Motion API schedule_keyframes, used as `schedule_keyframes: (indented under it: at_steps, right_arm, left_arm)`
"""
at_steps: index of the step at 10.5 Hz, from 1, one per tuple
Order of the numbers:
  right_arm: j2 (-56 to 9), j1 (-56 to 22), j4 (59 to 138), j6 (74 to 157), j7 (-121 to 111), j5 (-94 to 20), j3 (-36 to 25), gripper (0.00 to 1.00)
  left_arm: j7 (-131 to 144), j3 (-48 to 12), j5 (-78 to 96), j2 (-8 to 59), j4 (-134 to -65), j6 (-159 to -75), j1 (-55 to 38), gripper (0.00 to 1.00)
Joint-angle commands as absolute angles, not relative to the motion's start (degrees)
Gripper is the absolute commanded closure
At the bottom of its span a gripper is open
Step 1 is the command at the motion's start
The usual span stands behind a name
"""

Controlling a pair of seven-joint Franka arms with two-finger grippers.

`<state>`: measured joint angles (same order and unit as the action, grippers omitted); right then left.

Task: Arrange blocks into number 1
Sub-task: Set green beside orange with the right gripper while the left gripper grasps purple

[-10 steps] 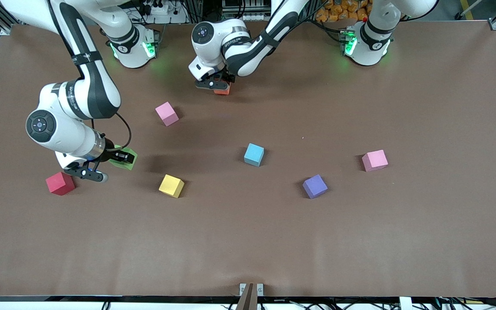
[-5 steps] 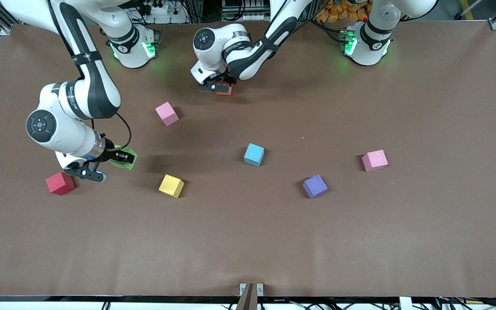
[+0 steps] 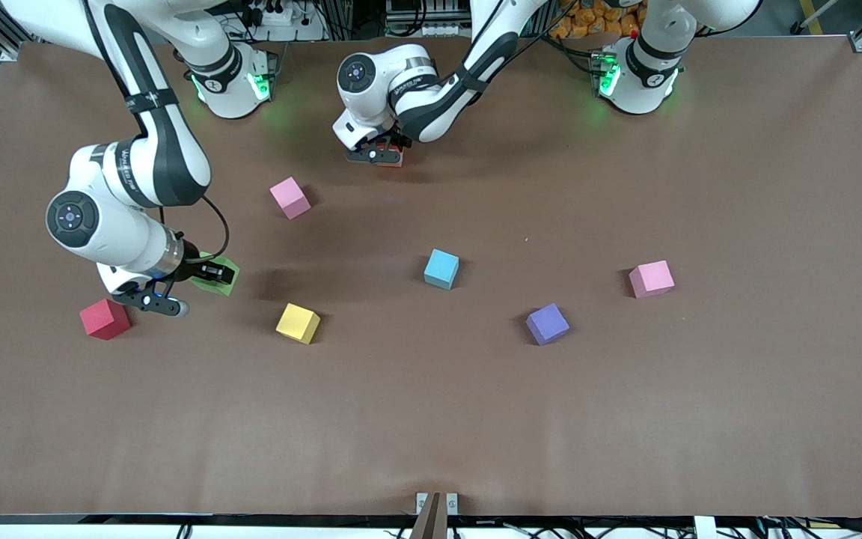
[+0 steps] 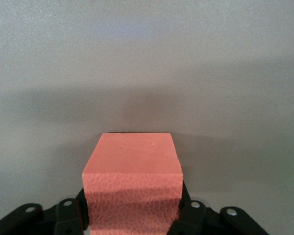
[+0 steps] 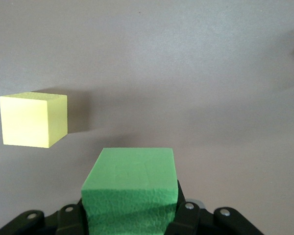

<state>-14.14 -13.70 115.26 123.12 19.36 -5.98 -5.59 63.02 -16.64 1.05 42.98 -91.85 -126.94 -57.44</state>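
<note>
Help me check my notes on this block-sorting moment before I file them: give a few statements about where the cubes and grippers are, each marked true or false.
1. The right gripper is shut on the green foam cube. True.
2. The orange foam cube sits between the left gripper's fingers. True.
3. The yellow foam cube is stacked on the light blue foam cube. False: both rest apart on the brown table.
4. The purple foam cube lies nearer the front camera than the light blue one. True.
5. The red foam cube lies at the left arm's end of the table. False: it lies toward the right arm's end.
</note>
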Motion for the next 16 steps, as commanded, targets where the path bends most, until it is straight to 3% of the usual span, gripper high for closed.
schedule_keyframes:
  at_steps: [1,5,7,10,12,16]
  right_arm:
    - [-12.30,-14.94,116.63,122.52,20.48,-5.45,-5.80,0.39]
    - [-11.43,-16.08,116.46,120.16,18.64,-5.45,-5.80,0.39]
    - [-10.81,-18.79,116.72,119.19,20.64,-5.62,-5.63,0.39]
    - [-8.88,-24.06,119.70,121.01,22.06,-10.43,-5.54,0.40]
    - [-8.00,-28.89,121.98,126.36,25.47,-10.81,-5.01,0.41]
    - [-9.05,-37.42,127.25,140.07,35.82,-10.81,-0.81,0.41]
  left_arm:
    - [62.84,-16.44,2.11,43.42,-91.32,-127.09,-57.83,0.00]
    - [68.72,-14.34,1.76,38.17,-91.14,-126.57,-57.31,0.00]
    - [71.26,-8.99,1.76,34.47,-91.14,-125.87,-57.13,0.00]
    - [84.92,4.00,1.76,32.61,-91.32,-124.45,-56.95,0.00]
    - [88.85,12.35,2.19,33.22,-91.32,-122.43,-55.39,0.00]
    - [76.79,12.84,0.00,36.99,-90.36,-126.11,-43.00,0.00]
